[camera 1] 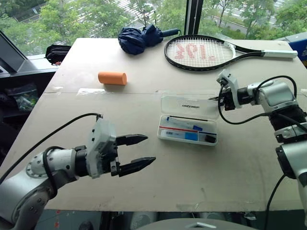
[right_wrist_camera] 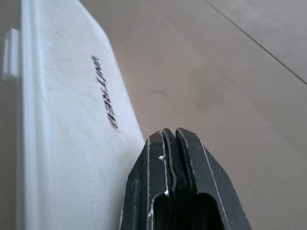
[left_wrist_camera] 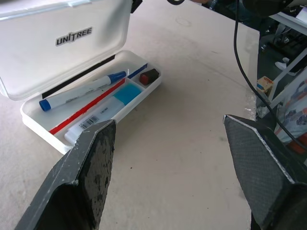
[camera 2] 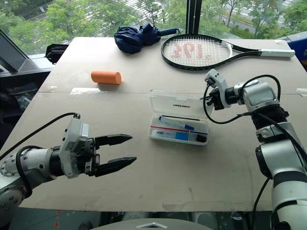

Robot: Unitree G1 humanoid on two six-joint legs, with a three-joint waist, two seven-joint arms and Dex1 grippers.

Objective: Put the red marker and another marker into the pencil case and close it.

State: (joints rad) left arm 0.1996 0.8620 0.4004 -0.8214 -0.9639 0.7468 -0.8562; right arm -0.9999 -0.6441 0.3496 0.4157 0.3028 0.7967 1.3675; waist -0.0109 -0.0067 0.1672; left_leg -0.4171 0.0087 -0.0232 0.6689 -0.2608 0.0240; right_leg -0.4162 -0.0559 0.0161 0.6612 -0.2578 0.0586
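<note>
Tabletop [camera 1: 144, 187] — pale board, leafy windows [camera 1: 86, 14]

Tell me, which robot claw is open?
The left claw: its two black fingers stand wide apart. The right claw, by the pencil case lid, has its fingers pressed together.

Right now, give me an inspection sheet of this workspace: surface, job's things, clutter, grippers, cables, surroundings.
Surface: pale table, a seam running across it.
Job's things: pencil case open, lid raised; inside lie a blue-capped marker, a red marker and smaller items.
Clutter: orange cylinder, folded navy umbrella, tennis racket, all at the far side.
Grippers: left gripper open, holding nothing, short of the case; right gripper shut, empty, at the back of the lid.
Cables: black cables loop along both arms.
Surroundings: windows with trees beyond the table; black bag at its far left corner.
</note>
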